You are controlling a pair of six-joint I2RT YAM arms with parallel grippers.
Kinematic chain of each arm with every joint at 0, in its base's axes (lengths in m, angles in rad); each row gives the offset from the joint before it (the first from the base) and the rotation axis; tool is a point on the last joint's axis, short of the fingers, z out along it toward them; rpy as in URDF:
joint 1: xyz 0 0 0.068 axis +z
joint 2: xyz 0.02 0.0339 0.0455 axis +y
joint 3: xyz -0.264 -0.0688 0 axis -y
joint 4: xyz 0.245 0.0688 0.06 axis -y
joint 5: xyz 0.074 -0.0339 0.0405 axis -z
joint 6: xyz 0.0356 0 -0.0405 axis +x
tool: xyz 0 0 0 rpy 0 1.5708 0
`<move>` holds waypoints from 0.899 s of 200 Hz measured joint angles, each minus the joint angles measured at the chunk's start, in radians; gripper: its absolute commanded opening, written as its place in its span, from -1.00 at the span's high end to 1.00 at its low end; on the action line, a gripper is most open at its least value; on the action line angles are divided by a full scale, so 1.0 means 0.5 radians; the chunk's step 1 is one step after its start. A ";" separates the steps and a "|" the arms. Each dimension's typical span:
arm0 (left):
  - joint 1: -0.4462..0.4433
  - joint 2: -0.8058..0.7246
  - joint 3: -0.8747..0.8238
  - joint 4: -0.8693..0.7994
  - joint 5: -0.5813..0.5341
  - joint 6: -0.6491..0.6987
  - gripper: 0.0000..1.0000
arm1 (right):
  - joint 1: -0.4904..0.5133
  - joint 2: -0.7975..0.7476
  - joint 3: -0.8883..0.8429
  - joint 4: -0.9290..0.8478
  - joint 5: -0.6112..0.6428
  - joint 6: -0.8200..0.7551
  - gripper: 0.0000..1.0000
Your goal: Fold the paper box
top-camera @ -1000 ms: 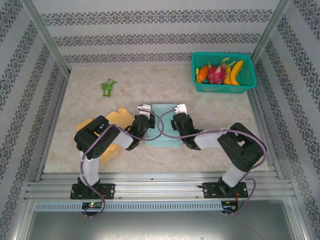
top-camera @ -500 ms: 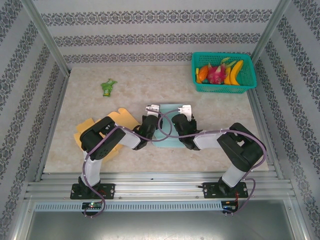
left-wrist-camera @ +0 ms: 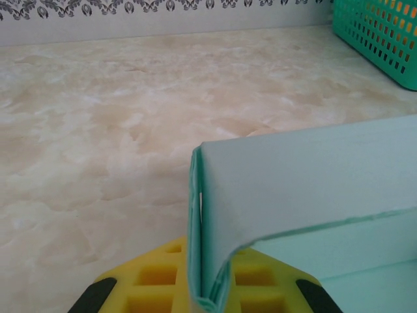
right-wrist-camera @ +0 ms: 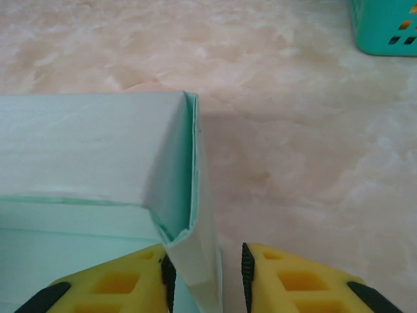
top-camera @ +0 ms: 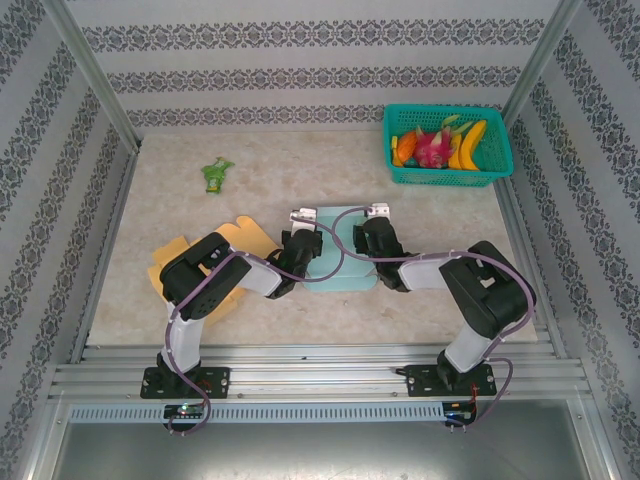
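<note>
On the desk (top-camera: 200, 210), mid-front, the paper box (top-camera: 338, 272) sat half-folded, its raised side walls inside the left gripper (left-wrist-camera: 202, 297) and right gripper (right-wrist-camera: 205, 277), the left jaws clamping, the right ones straddling without clearly clamping, so a tug apart could've sprung those folds open.

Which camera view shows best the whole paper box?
The top external view: the paper box lies whole on the table, between the left end effector and the right end effector. Each wrist view shows just one raised corner: left, right.
</note>
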 measured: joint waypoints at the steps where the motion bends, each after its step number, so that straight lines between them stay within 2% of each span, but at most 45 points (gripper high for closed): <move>1: 0.000 0.000 0.000 0.000 0.000 0.001 1.00 | 0.000 0.003 0.000 0.001 0.000 0.000 0.32; 38: 0.000 0.000 0.000 -0.001 -0.003 0.008 1.00 | 0.001 0.151 0.040 0.042 0.009 0.000 0.36; 85: -0.001 0.000 0.001 -0.001 0.005 0.012 1.00 | 0.031 0.200 0.043 0.124 0.146 0.011 0.65; 114: -0.005 0.005 0.037 -0.048 0.013 -0.010 1.00 | 0.146 0.200 0.043 0.091 0.484 0.014 0.65; 136: -0.009 0.012 0.077 -0.092 0.019 -0.045 1.00 | 0.195 0.200 0.043 0.082 0.692 0.014 0.58; 180: -0.032 0.014 0.138 -0.180 0.018 -0.097 1.00 | 0.197 0.190 0.044 0.039 0.814 0.021 0.50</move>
